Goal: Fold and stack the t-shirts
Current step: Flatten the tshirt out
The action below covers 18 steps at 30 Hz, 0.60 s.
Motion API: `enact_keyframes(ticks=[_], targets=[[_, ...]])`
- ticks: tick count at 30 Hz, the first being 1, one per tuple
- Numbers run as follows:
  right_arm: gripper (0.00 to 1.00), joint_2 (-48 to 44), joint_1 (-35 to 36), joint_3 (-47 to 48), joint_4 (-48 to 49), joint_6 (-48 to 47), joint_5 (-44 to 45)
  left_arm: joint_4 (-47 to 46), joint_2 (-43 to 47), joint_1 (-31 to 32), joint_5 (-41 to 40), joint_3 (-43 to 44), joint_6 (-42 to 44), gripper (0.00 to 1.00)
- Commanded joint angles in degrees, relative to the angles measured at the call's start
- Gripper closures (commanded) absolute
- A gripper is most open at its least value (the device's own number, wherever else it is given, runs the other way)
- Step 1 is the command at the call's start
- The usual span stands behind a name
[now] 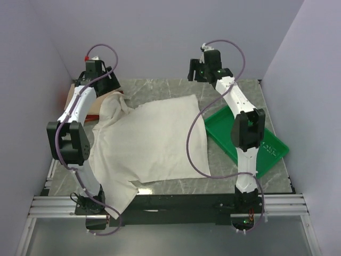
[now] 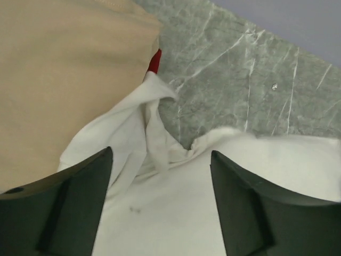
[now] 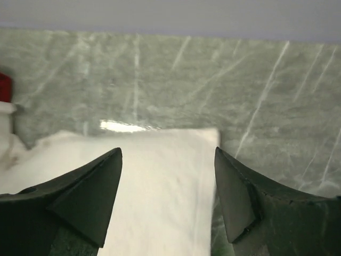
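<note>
Top external view, item one: cream t-shirt (image 1: pixel 154 138), spread over the middle of the table (image 1: pixel 160 88), one part draped past the near edge at the left, far edge close to both grippers. Lies mostly flat, with a rumpled sleeve at the far left corner and a straight, neat corner at the far right. Judged light, limp and without any stiffness. Likely to sag and drag when lifted, to crease wherever pinched, and to slide readily on polished stone. Best taken at two matching points along one edge, preferably the far corners, nearest to the fingers. Shallow pinch on hem or sleeve seam advised, kept low to limit bunching.

Left wrist view: tan t-shirt (image 2: pixel 58 80), smooth matt cotton, lying just beside the rumpled sleeve. Sliver of red t-shirt (image 2: pixel 155 61) showing at the tan edge. Cannot tell how the red lies beneath.

Left gripper (image 2: pixel 160 160): dark wedge fingers parted, nothing between them, poised over the crumpled sleeve. Right gripper (image 3: pixel 168 152): parted likewise, empty, above the square far-right corner.

Further out: green plastic tray (image 1: pixel 274 145), rigid, shallow, rimmed, set at an angle just right of the cream shirt. Table surface grey-green with white marble veining, glossy, with a glare patch noted in the right wrist view.
</note>
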<state>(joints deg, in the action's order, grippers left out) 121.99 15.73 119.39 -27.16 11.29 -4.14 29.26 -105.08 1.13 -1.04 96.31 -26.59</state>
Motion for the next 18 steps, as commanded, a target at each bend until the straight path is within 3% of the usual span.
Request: enact_keyframes(ticks=[1, 3, 7, 14, 18], targets=[[0.23, -4.9, -0.5, 1.1, -1.6, 0.5, -1.7, -4.9, 11.3, 0.9, -0.8, -1.8, -0.3, 0.19], [0.23, -11.7, -0.3, -6.7, 3.3, 1.4, -3.5, -7.0, 15.7, 1.2, -1.8, -6.4, -1.2, 0.13], [0.23, -23.7, 1.6, -23.4, 9.7, 3.1, -5.6, -7.7, 27.1, 1.2, -3.5, -20.0, -3.2, 0.11], [0.23, -35.0, 11.8, -41.4, 11.4, 5.7, -5.3, -11.3, 39.5, 1.2, -3.7, -39.3, -7.8, 0.11], [0.23, -37.5, 15.4, -52.3, 16.3, 10.8, -11.8, -12.1, 45.2, 1.2, -6.5, -48.5, -11.7, 0.10]])
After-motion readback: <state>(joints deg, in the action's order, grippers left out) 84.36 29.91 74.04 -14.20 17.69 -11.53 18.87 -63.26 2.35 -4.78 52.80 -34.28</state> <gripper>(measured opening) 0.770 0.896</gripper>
